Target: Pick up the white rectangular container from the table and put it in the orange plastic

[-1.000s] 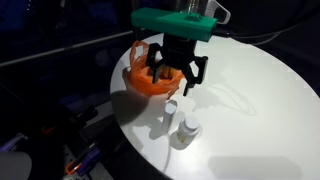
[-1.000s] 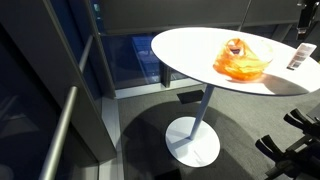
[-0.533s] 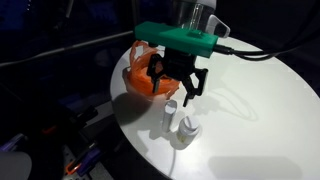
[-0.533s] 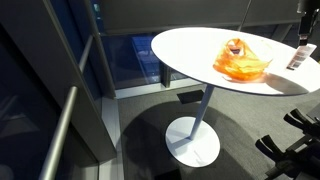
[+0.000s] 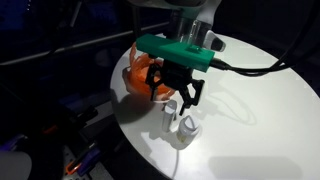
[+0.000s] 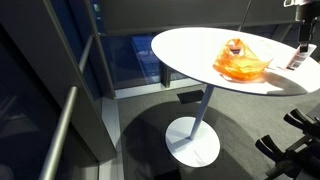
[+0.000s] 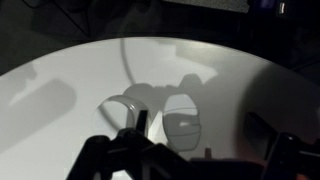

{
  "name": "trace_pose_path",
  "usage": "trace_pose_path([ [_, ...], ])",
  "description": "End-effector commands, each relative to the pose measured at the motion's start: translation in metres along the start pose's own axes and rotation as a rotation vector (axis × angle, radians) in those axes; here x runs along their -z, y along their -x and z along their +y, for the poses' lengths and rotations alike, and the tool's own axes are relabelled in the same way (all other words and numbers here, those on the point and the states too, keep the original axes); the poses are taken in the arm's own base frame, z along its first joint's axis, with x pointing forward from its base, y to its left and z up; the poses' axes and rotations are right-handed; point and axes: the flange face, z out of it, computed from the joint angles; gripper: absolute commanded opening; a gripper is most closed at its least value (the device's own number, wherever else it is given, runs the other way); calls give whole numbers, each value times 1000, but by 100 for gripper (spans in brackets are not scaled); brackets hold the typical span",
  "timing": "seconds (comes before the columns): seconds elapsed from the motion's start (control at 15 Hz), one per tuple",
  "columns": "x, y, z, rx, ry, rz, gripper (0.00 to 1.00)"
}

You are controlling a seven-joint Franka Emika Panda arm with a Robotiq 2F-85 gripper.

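A white container with a dark label (image 5: 185, 130) stands near the front edge of the round white table (image 5: 250, 100). It also shows in the wrist view (image 7: 182, 115) and at the right edge of an exterior view (image 6: 297, 56). A smaller white cup-like object (image 5: 171, 110) stands beside it and appears as a pale ring in the wrist view (image 7: 120, 108). My gripper (image 5: 174, 93) is open and empty, hovering just above both; its fingertips frame the bottom of the wrist view (image 7: 190, 155). The crumpled orange plastic (image 5: 138, 72) lies behind the gripper and shows clearly in an exterior view (image 6: 243, 60).
The table stands on a single pedestal with a round base (image 6: 194, 142). The table's front edge is close to the containers. Dark railing and windows (image 6: 110, 60) surround the table. A cable (image 5: 250, 68) runs from the green wrist mount across the table.
My gripper has moved down and forward, away from the orange plastic and over the two white objects. It stays open. The objects have not moved.
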Motion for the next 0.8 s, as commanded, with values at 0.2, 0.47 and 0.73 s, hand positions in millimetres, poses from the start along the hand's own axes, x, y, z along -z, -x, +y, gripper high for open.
trace_pose_path([
  [0.2,1,3,5,17,18,-33,50],
  [0.47,3,4,7,15,17,-36,10],
  [0.73,17,8,5,8,22,-27,11],
])
